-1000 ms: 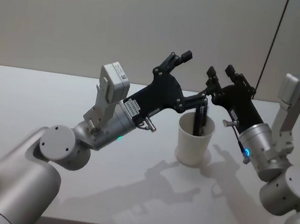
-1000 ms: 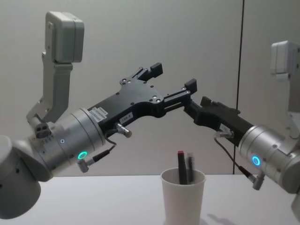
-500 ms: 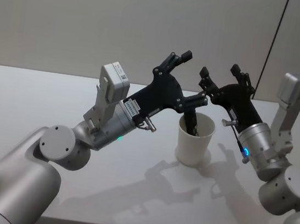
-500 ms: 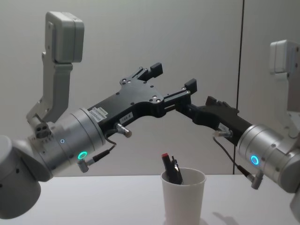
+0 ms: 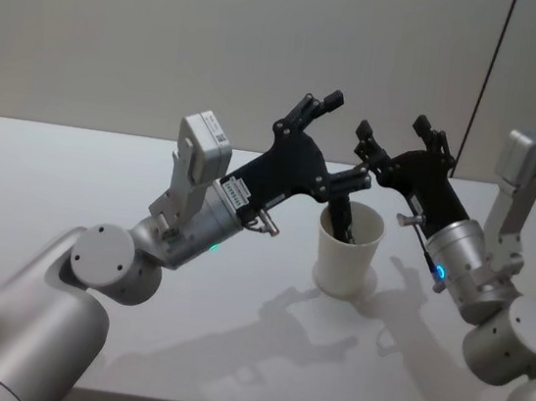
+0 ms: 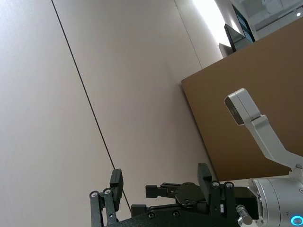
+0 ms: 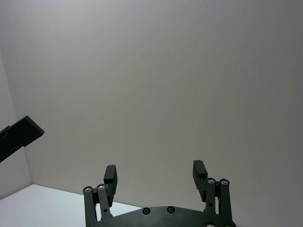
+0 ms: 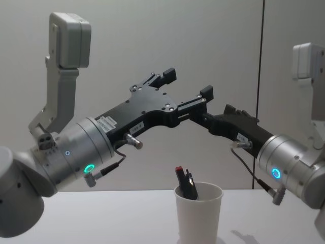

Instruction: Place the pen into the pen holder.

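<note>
Fingers spread on both the right gripper (image 5: 392, 133) and left gripper (image 5: 348, 138), above the pen (image 8: 186, 183) leaning inside the pen holder (image 8: 199, 214).

Pen (image 8: 186, 184) tilted inside pen holder (image 8: 198, 213)

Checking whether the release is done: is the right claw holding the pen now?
No: the right claw is open and empty above the white paper cup, while the black pen with a red end leans inside it.
</note>
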